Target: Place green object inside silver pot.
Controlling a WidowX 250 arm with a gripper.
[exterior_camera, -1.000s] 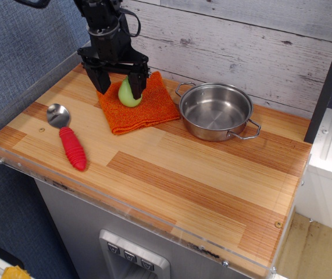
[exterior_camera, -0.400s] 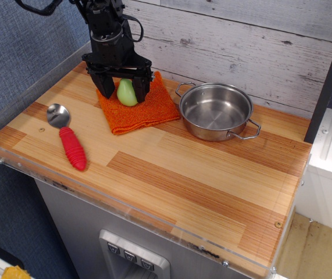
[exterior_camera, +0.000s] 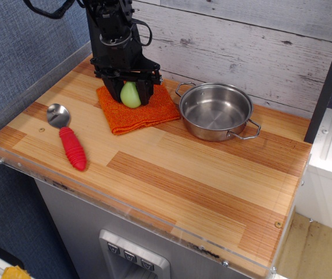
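While the gripper (exterior_camera: 130, 93) is clenching the green object (exterior_camera: 130, 96) over the orange cloth (exterior_camera: 136, 110), I am logging the grasp step. Next I am judging a lift, then carrying toward three o'clock, to the silver pot (exterior_camera: 215, 110).

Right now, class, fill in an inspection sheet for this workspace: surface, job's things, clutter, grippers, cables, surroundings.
Surface: wooden countertop with a clear plastic edge guard along its front and left sides.
Job's things: green object upright over the orange cloth, between the gripper's fingers; whether it touches the cloth cannot be told. Silver pot stands to the right of the cloth, with nothing in it.
Clutter: red-handled spoon lying at the left, apart from the cloth.
Grippers: gripper closed around the green object.
Cables: black cable looped along the arm.
Surroundings: whitewashed plank wall behind, blue fabric panel at the left.
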